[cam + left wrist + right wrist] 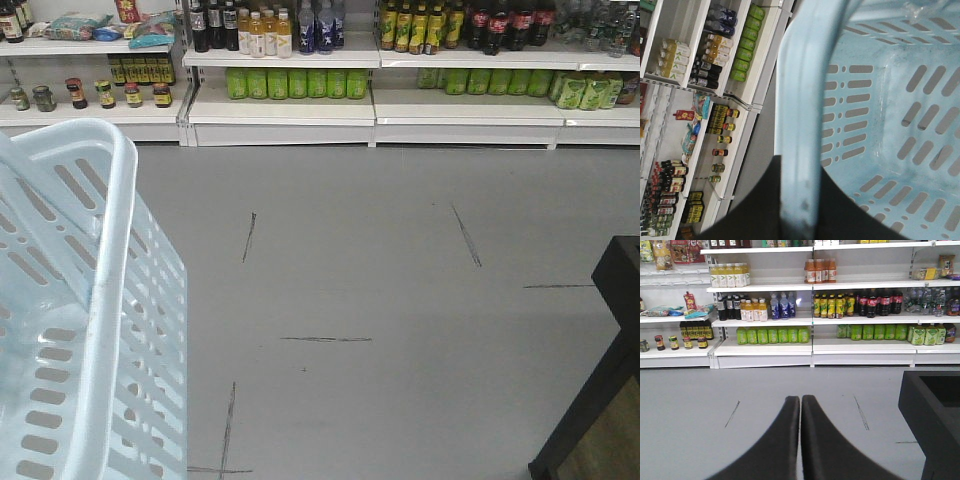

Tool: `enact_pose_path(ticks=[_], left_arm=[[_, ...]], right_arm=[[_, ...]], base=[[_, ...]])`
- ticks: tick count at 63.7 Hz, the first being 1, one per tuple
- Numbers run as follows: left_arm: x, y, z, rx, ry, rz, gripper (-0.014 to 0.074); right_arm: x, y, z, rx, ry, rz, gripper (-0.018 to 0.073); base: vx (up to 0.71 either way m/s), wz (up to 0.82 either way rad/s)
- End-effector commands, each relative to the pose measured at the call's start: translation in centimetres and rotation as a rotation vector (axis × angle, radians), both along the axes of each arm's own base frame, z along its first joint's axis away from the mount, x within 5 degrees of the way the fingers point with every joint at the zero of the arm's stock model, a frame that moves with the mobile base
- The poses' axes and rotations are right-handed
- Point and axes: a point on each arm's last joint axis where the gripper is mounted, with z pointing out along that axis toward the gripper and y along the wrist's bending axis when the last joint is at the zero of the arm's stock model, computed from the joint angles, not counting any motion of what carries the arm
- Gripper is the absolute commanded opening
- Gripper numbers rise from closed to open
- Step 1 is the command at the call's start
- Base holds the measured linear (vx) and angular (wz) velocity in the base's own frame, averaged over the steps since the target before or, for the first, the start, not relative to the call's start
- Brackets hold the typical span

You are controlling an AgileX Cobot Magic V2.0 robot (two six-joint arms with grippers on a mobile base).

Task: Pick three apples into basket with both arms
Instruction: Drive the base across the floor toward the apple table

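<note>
Two dark tips are all I see of my left gripper (799,167). Its jaws stand one on each side of the basket (800,100) rim, clamped on it. The basket is cut off at the near left. My right gripper (800,399) has its jaws pressed together, holding nothing. A black box (935,410), cropped at near right, stands on the grey floor (380,280). Far off are shelves (812,345) of bottles.

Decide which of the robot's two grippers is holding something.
The left gripper: it is closed on the rim of the pale blue basket. The right gripper is shut with nothing between its touching fingers.
</note>
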Motion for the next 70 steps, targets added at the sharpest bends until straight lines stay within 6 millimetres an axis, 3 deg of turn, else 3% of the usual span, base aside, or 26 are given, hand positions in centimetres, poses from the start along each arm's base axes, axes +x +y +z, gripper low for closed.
enact_pose_path(ticks=[1,70], left_arm=[[0.02,0.11,1.31,-0.044,-0.095,-0.012,-0.0006],[0.02,0.11,1.31,-0.044,-0.095,-0.012,-0.0006]], right_arm=[[0.02,0.03,0.31,-0.008,-0.07,0.002,-0.0009],[0.02,0.03,0.31,-0.008,-0.07,0.002,-0.0009]], base=[[0.0,-0.08],[0.05,-0.23]])
